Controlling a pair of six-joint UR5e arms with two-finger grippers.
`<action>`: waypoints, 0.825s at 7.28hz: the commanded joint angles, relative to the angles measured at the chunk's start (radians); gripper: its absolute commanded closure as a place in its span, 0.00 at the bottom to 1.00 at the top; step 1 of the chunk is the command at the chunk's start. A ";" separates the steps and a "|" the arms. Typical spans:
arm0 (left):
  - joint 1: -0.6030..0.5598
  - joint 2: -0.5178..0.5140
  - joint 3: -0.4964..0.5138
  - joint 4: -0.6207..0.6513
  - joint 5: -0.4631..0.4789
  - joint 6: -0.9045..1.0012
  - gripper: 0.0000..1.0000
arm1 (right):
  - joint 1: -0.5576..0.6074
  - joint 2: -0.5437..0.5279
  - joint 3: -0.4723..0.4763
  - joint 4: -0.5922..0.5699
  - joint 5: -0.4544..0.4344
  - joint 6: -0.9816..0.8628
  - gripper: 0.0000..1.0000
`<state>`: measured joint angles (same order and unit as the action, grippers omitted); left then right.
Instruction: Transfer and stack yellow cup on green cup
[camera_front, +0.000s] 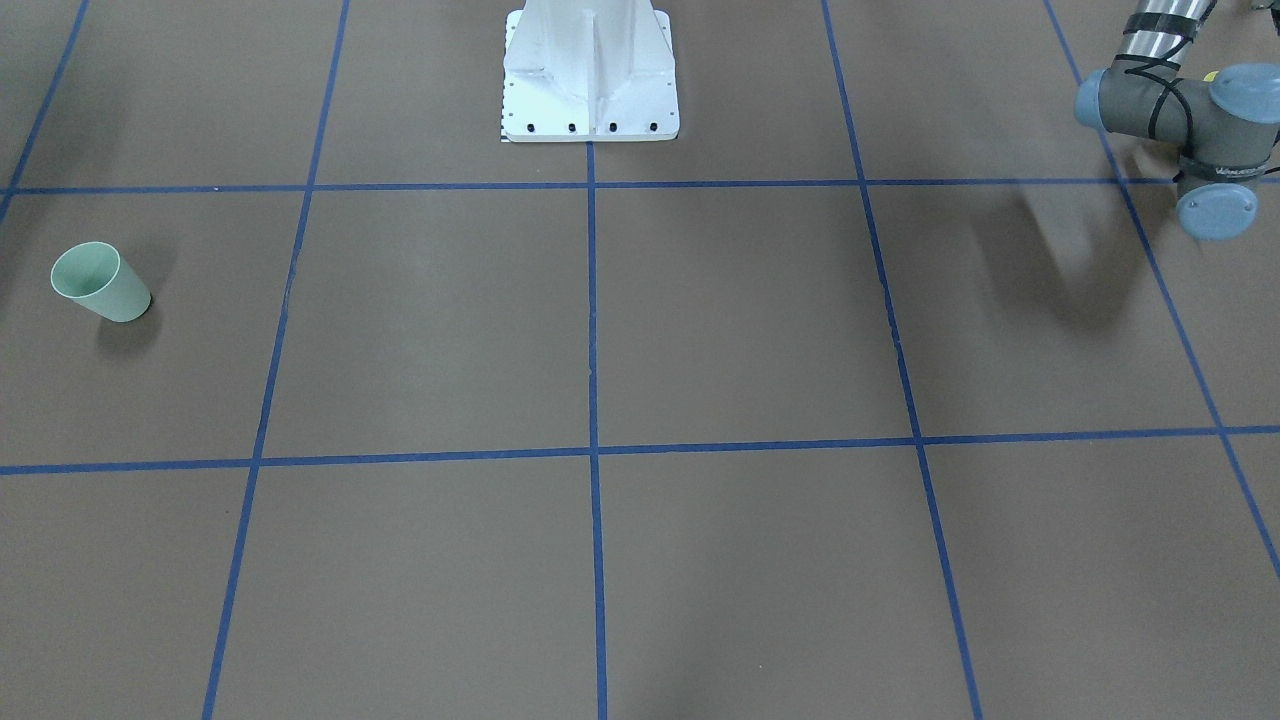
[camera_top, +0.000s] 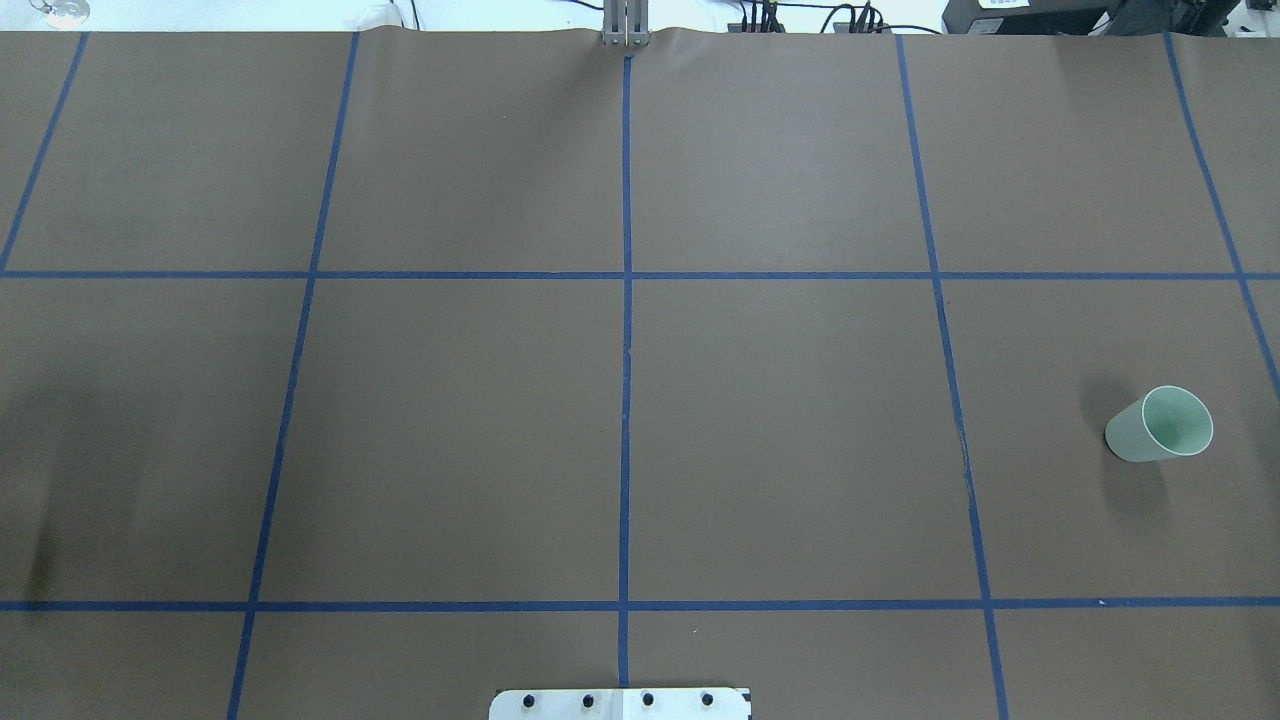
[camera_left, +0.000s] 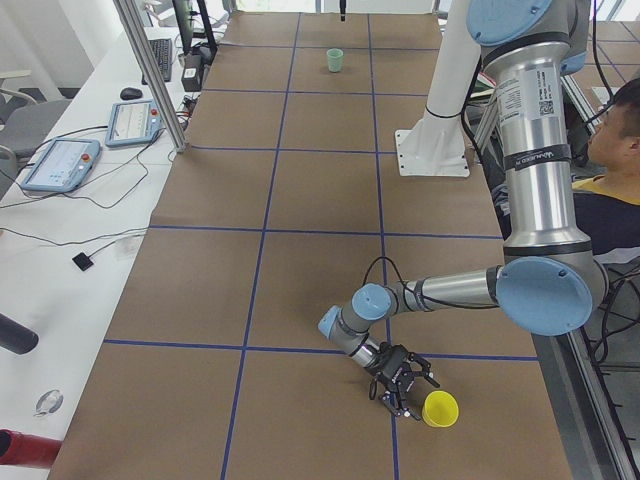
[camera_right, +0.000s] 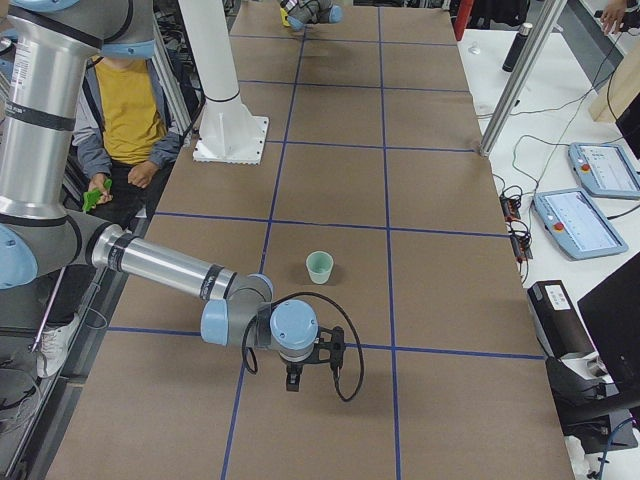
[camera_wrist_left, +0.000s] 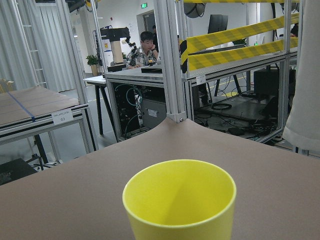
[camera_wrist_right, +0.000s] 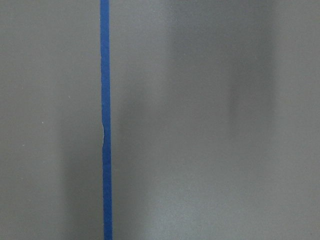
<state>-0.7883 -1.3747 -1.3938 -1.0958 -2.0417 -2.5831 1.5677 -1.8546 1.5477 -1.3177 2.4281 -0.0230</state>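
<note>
"Since the yellow cup (camera_left: 440, 409) stands upright at the near left end of the table (camera_left: 300, 200), with the left gripper (camera_left: 410, 392) low and just beside it, are we at the pick-up?"

"I'd judge so: the approach, before any lift. That claw is spread wide, not pinching the cup. The wrist view shows only the cup's open mouth, no fingers."

"And farther on?"

"Past the white robot base (camera_left: 432, 150), the green cup (camera_top: 1160, 425) stands upright, mouth up, well apart at the far right end. The right gripper (camera_right: 292, 378) hangs near it over blue tape (camera_wrist_right: 105, 120). It is wide open too."

"Next move?"

"Likely a firm grip on the yellow wall, a lift, then a long carry across, perhaps a hand-over."
</note>
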 joint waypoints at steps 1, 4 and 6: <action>0.015 0.000 0.082 -0.053 -0.012 -0.018 0.00 | 0.000 0.000 0.000 0.000 0.000 0.000 0.00; 0.050 0.000 0.108 -0.059 -0.047 -0.034 0.08 | 0.002 -0.002 -0.001 0.000 0.002 0.000 0.00; 0.072 0.000 0.108 -0.059 -0.057 -0.031 0.76 | 0.002 -0.002 -0.001 0.000 0.000 0.000 0.00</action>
<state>-0.7292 -1.3745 -1.2874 -1.1548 -2.0916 -2.6153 1.5683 -1.8560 1.5463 -1.3177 2.4286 -0.0230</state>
